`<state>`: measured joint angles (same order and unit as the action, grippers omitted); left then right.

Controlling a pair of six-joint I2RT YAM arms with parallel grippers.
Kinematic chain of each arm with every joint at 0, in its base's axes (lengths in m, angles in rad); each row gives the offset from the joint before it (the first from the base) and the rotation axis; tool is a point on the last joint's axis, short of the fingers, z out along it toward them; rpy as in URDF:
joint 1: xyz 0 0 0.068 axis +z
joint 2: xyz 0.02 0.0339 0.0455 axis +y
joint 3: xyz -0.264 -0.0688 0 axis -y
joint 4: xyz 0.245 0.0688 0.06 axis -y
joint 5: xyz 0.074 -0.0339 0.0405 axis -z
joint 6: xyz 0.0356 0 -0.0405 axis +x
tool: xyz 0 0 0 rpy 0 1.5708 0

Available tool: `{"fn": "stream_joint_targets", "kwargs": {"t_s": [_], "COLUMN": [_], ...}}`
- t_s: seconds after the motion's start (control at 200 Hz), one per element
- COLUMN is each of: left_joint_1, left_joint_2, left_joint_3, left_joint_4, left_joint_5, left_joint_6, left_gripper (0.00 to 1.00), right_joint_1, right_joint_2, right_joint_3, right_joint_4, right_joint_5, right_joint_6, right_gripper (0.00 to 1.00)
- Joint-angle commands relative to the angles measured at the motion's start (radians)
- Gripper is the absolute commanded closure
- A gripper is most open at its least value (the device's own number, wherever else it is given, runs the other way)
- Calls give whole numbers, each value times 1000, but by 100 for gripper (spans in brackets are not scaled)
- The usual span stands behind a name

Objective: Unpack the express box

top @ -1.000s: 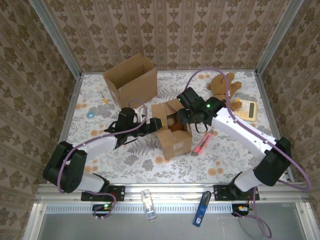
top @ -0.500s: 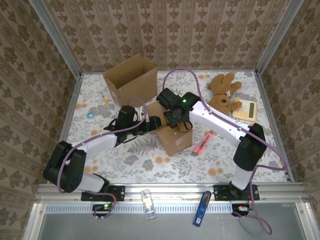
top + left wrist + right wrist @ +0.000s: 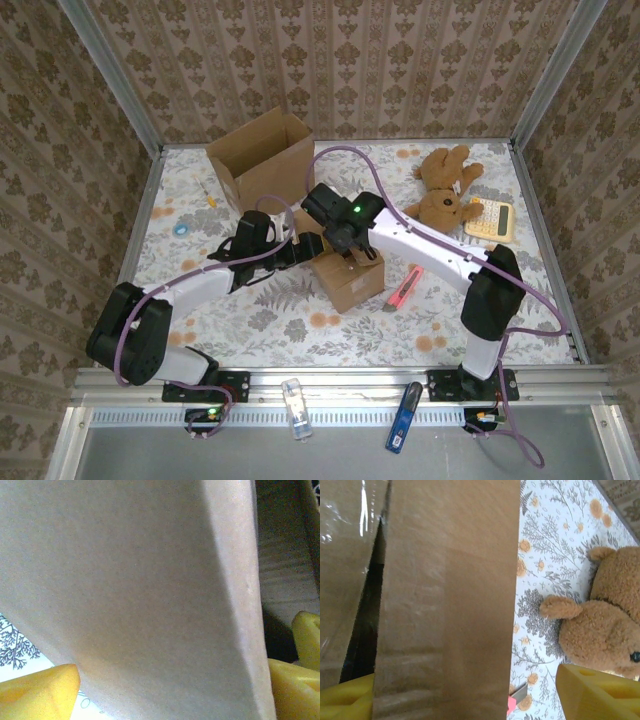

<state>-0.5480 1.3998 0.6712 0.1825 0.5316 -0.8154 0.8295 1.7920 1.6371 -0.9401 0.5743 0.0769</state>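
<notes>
A small cardboard express box [image 3: 352,278] sits mid-table, a teddy bear [image 3: 445,190] and pink box cutter [image 3: 403,287] lying to its right. The left gripper [image 3: 170,690] stands spread wide astride the box's left flap [image 3: 140,590], not clamping it; the right gripper [image 3: 465,695] is also released, one finger [image 3: 347,697] against a cardboard flap [image 3: 445,605], the other clear of it. With neither flap pinched, one could spring shut, or the crowded arms could collide or shove the light box aside.

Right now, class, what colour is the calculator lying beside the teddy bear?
Pale yellow. The calculator shows best in the top external view.
</notes>
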Motion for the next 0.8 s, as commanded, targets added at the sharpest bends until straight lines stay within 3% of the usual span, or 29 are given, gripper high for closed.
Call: {"fn": "stream_joint_targets", "kwargs": {"t_s": [0.0,0.17,0.29,0.535,0.795], "left_joint_1": [-6,-6,-6,-6,-6], "left_joint_2": [30,28,24,15,-2], "left_joint_3": [-19,-12,-10,-18,-56], "left_joint_4": [-169,-172,-178,-190,-201], "left_joint_5": [13,20,20,21,1], "left_joint_6": [52,56,58,63,62], "left_gripper": [10,10,10,10,10], "right_joint_1": [2,10,12,11,-11], "right_joint_2": [-48,-60,-66,-34,-25], "right_joint_3": [-41,-91,-103,-91,-81], "right_joint_4": [169,292,350,374,383], "right_joint_5": [52,89,134,217,252], "right_joint_6": [-110,-186,-205,-216,-224], "right_gripper": [23,25,33,68,96]}}
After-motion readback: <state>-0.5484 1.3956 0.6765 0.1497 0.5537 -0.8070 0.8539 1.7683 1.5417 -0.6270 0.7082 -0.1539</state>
